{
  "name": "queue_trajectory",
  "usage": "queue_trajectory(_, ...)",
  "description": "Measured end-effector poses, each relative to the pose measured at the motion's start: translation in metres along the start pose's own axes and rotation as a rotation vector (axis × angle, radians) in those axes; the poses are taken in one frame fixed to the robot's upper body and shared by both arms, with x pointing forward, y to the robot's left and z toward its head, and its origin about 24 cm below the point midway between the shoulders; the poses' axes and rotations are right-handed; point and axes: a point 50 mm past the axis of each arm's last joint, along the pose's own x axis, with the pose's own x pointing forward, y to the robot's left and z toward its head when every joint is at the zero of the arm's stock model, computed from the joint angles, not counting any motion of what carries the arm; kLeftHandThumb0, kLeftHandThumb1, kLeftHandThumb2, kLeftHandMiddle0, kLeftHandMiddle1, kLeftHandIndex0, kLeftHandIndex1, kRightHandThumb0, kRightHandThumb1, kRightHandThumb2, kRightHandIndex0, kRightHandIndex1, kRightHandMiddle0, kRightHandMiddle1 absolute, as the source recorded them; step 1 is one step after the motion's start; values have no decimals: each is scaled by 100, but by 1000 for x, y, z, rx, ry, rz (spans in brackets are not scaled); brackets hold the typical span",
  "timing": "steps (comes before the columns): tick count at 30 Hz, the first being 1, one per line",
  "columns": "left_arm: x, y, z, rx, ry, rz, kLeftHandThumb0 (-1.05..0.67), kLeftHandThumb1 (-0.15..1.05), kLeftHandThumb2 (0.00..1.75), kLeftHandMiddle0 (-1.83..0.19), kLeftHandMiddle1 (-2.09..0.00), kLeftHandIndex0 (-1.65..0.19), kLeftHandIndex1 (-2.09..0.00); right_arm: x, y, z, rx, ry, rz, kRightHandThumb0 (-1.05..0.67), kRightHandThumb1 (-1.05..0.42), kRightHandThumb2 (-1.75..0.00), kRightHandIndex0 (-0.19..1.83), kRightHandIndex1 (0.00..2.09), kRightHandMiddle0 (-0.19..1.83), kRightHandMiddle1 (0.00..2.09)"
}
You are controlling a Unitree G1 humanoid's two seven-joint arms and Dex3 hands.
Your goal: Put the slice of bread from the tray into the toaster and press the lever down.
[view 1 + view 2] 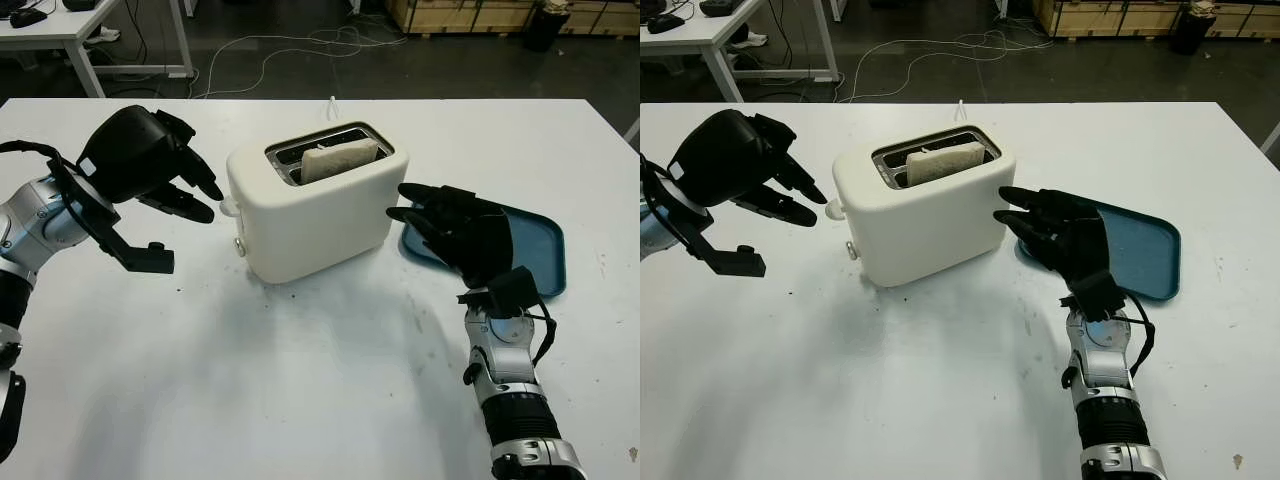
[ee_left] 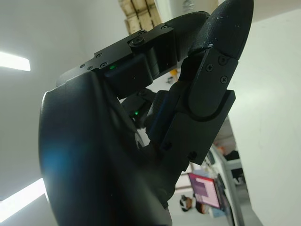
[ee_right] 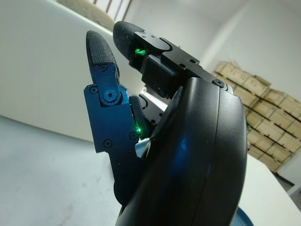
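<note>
Your left robot hand (image 1: pixel 150 160) hovers nearly closed at 9 o'clock of the toaster (image 1: pixel 315 205), near its lever (image 1: pixel 229 208), holding nothing. The bread (image 1: pixel 338 159) stands in the slot, long axis along the toaster, running 8 to 2 o'clock. Your right robot hand (image 1: pixel 455 228) is open at 3 o'clock, over the tray's (image 1: pixel 535 250) near edge. Bare surface (image 1: pixel 300 380) lies toward you.

Both head eyes look forward and down, sharing the toaster (image 1: pixel 318 205) at twelve o'clock on the table (image 1: pixel 300 400) — each wrist camera presses against its own hand's shell.
</note>
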Motion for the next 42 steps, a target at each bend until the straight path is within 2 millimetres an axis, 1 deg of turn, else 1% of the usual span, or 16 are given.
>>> queue_trajectory(4, 1, -3, 0, -8, 2, -11, -89, 77, 1, -99, -165, -146, 0, -1, 0, -1, 5, 15, 0, -52, -92, -7, 113, 9, 108, 0)
queue_trajectory(13, 8, -1, -1, -4, -10, -11, -89, 77, 0, -102, -164, -147, 0, -1, 1, -2, 3, 17, 4, -50, -92, -8, 113, 9, 109, 0)
queue_trajectory(21, 8, -5, 0, -17, -16, -11, -89, 77, 0, -102, -164, -147, 0, -1, 2, -2, 2, 18, 12, -48, -92, -7, 113, 9, 109, 0)
queue_trajectory(42, 10, -9, 3, -21, -36, -14, -90, 78, 0, -101, -165, -147, 0, -2, 5, -3, 4, 23, 23, -49, -92, -7, 114, 10, 110, 0)
